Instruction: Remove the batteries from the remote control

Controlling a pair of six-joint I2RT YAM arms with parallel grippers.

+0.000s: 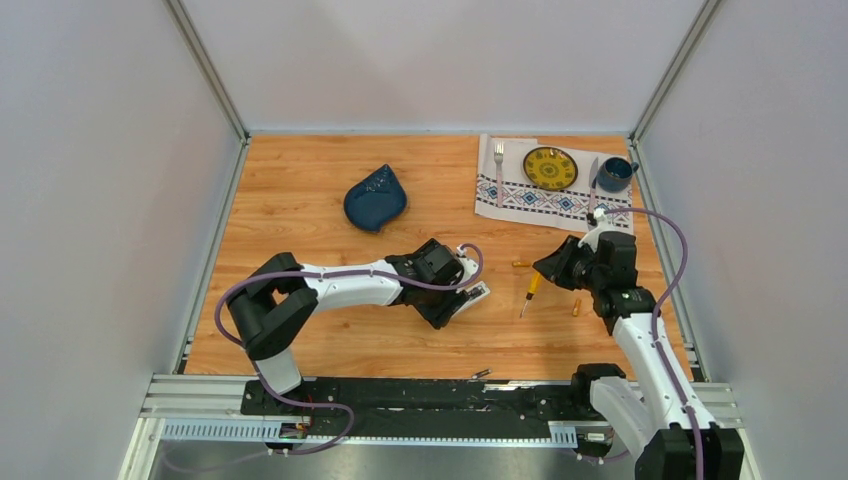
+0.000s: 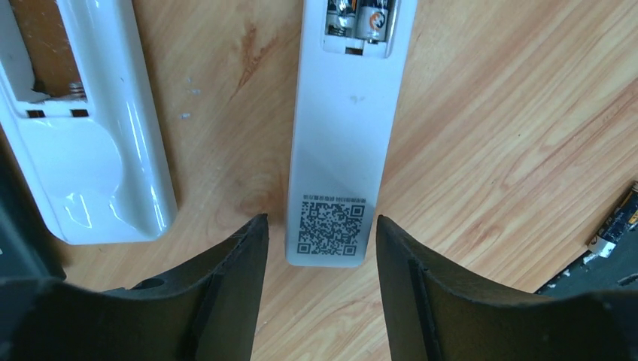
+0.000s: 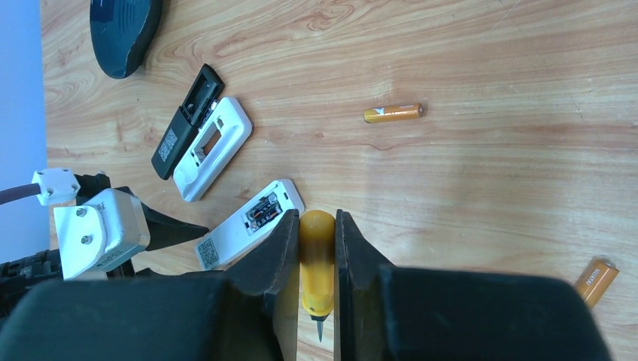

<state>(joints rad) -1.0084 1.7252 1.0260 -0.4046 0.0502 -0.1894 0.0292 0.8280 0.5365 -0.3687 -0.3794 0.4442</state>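
blue dish [image 1: 375, 197], cloth [image 1: 520, 198] — plate [image 1: 550, 168], fork [image 1: 499, 160], mug [image 1: 614, 175]

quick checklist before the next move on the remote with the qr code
1. Left gripper lined up on the QR-code remote: ok, jaws open on either side of its end, with gaps.
2. Compartment uncovered: ok, batteries show inside.
3. Remote clamped: not ok, neither finger touches it.
4. Right gripper has its tool: ok, shut on the screwdriver handle.
5. Screwdriver tip at the compartment: not ok, it is apart from the remote.
6. Loose batteries out of the way: ok, all three lie away from the remote.
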